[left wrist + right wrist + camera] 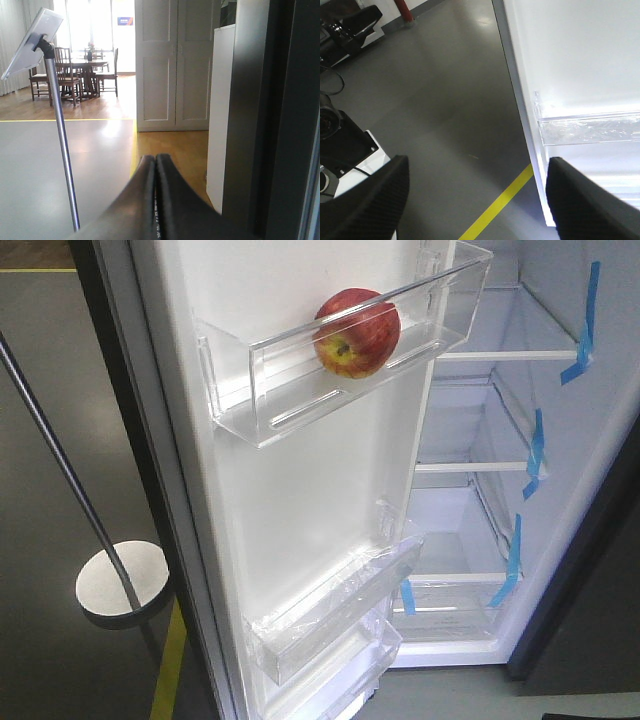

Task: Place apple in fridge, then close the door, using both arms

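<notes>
The red and yellow apple (356, 332) rests in the upper clear bin (300, 390) on the white inside of the door (300, 500), which stands open. Behind it the fridge (480, 440) shows white walls and glass shelves with blue tape strips. Neither arm appears in the front view. In the left wrist view my left gripper (155, 159) is shut with nothing between its fingers, beside the dark grey outside of the door (280, 120). In the right wrist view my right gripper (476, 172) is open and empty, close to the door's lower edge (530, 130) and a lower bin (590, 127).
A thin metal pole (60, 460) on a round base (122, 583) stands left of the door, the pole (62, 140) also showing in the left wrist view. A yellow floor line (500, 205) runs under the door. White cupboard doors (172, 65) and a white counter unit (222, 115) lie beyond.
</notes>
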Robot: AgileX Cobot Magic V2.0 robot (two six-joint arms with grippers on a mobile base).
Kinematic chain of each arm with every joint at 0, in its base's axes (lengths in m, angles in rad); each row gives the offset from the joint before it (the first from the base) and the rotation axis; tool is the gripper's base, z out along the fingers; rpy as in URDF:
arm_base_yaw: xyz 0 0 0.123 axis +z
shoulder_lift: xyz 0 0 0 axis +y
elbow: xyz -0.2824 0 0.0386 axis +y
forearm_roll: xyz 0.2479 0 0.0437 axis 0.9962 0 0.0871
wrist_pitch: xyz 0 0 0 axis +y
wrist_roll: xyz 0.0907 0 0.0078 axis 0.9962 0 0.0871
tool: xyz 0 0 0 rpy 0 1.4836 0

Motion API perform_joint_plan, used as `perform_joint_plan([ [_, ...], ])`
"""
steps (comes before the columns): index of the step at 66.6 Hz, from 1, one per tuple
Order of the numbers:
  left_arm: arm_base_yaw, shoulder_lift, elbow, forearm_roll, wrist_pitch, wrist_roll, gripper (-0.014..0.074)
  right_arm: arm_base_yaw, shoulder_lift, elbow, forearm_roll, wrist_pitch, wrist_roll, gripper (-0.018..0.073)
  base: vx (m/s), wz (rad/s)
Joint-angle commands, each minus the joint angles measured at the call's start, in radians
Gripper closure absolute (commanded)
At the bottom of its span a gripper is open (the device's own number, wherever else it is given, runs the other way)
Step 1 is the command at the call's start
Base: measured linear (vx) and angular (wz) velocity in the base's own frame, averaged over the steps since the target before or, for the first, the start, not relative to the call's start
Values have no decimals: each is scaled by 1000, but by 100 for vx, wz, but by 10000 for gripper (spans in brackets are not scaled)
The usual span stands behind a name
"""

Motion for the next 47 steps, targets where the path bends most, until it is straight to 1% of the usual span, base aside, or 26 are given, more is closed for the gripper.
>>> perform_joint_plan([
  [1,2,-13,13,-8,-110,-47,603,-4,9,-22,27,-31,0,21,0,0],
  [4,2,-13,6,-8,-122,-91,603,-4,9,-22,28,-31,0,21,0,0],
  [7,2,-13,-14,-8,-118,-115,603,-4,9,-22,28,-31,0,21,0,0],
  [14,2,14,-109,-8,-60,-135,603,-4,9,-22,28,-31,0,21,0,0],
  [24,2,172,-304,-8,96,-135,603,-4,9,-22,29,-31,0,21,0,0],
  [30,2,298,-420,-7,221,-105,603,-4,9,-22,29,-31,0,21,0,0],
  [38,2,499,-581,-4,403,-102,603,-4,9,-22,29,-31,0,21,0,0],
  [47,2,697,-721,-3,522,-64,603,-4,9,-22,29,-31,0,21,0,0],
])
